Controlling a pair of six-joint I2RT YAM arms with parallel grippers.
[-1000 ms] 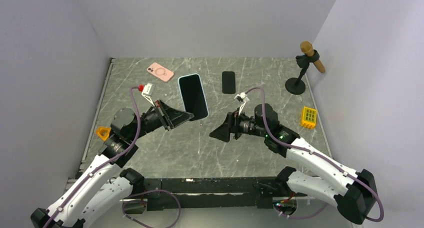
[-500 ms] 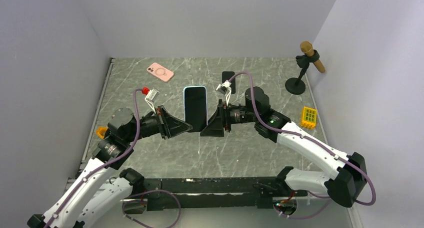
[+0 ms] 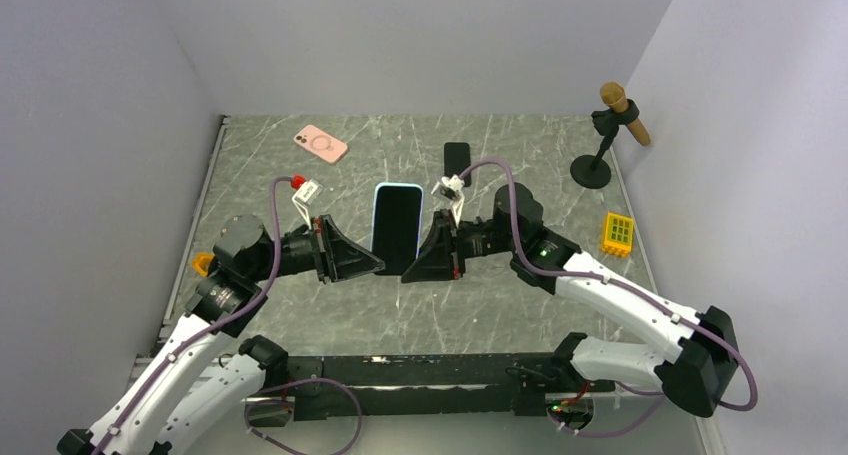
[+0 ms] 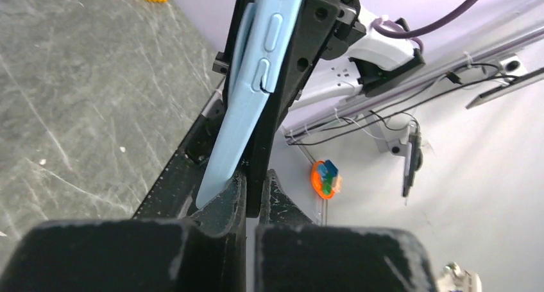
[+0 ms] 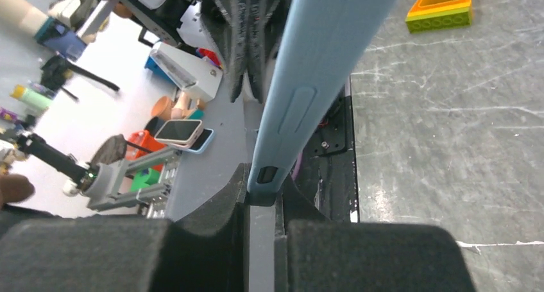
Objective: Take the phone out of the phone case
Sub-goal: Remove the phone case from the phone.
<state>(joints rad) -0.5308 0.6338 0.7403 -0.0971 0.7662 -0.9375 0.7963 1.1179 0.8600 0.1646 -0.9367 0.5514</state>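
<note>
The phone (image 3: 396, 223), its dark screen facing up, sits in a light blue phone case (image 3: 398, 187) and hangs above the table's middle between both arms. My left gripper (image 3: 380, 264) is shut on its near left corner. In the left wrist view the blue case's side edge runs up from the fingers of the left gripper (image 4: 255, 176). My right gripper (image 3: 407, 271) is shut on the near right corner. The right wrist view shows the case edge (image 5: 308, 93) pinched in the right gripper (image 5: 263, 189).
A pink case (image 3: 320, 143) lies at the back left and a small black phone (image 3: 457, 163) at the back middle. A microphone on a stand (image 3: 612, 125) stands back right, with a yellow brick (image 3: 618, 233) near it. An orange piece (image 3: 206, 265) sits by the left arm.
My right gripper swung left to the phone and closed on the case's edge. The left arm brought the phone toward the middle and straightened it.
</note>
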